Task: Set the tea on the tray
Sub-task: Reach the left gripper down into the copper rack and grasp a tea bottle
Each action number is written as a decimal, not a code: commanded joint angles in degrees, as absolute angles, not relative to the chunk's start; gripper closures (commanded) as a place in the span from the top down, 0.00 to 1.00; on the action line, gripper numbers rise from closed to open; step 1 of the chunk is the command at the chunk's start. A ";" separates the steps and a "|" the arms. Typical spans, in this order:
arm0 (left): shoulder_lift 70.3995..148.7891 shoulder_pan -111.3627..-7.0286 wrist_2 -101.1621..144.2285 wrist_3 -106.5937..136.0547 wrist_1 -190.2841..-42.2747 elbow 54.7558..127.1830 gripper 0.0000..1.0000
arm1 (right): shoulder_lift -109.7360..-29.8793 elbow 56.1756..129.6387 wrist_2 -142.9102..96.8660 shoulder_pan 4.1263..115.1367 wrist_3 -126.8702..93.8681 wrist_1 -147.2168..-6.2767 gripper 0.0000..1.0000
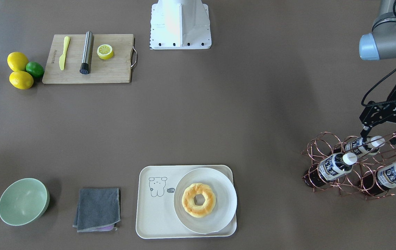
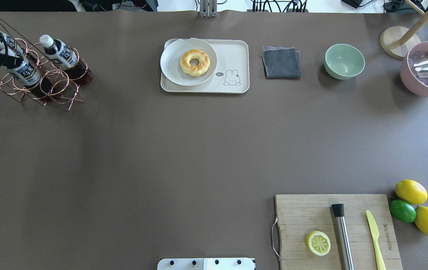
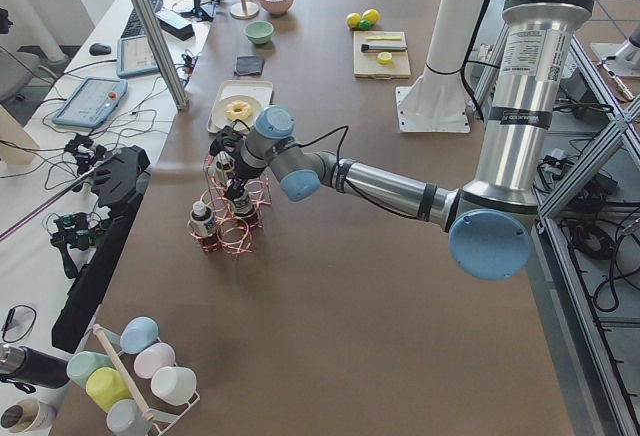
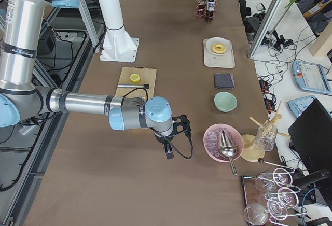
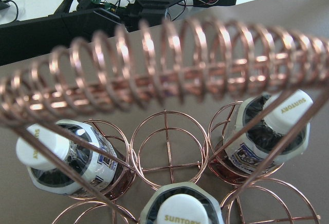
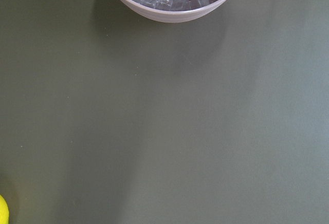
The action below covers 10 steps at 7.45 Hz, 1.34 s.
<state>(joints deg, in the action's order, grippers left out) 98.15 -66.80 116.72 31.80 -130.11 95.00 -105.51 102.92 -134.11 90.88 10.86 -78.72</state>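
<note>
The tea bottles (image 1: 334, 166) were dark reddish-brown with white caps and white-and-navy labels, in a copper wire rack (image 1: 319, 147). The tray (image 1: 149, 222) was cream, with a grey line-drawn bear (image 1: 157, 186) at nine o'clock from the white plate (image 1: 224, 199), seen from the operators' side. The doughnut (image 1: 198, 200) was golden, the cloth (image 1: 97, 208) charcoal, the bowl (image 1: 22, 201) pale green.

The brown table (image 2: 161, 150) bears the tray (image 2: 236, 52), cutting board (image 2: 304, 213), green bowl (image 2: 344, 61), grey cloth (image 2: 281, 62) and copper rack (image 5: 164, 70).
</note>
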 commanded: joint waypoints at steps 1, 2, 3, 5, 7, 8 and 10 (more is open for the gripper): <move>98.44 -66.80 116.72 31.99 -130.17 94.66 0.83 | -105.90 102.92 -133.95 90.88 10.81 -76.66 1.00; 98.44 -66.80 116.72 31.99 -130.08 94.48 0.83 | -106.00 102.92 -133.95 90.88 10.81 -76.29 1.00; 98.70 -66.80 116.72 34.52 -130.17 94.05 0.82 | -106.17 102.92 -133.86 90.88 10.81 -76.29 1.00; 99.14 -66.80 116.81 35.69 -130.25 94.22 0.78 | -106.17 102.92 -133.95 90.88 10.99 -76.20 1.00; 98.96 -66.80 116.72 35.68 -130.25 93.96 0.75 | -106.69 102.92 -134.03 90.88 10.99 -75.15 1.00; 98.96 -66.80 116.72 36.12 -130.25 94.22 0.69 | -106.79 102.92 -133.95 90.88 10.99 -74.80 1.00; 98.88 -66.80 116.72 36.21 -130.17 94.22 0.33 | -107.14 102.92 -134.03 90.88 10.99 -74.71 1.00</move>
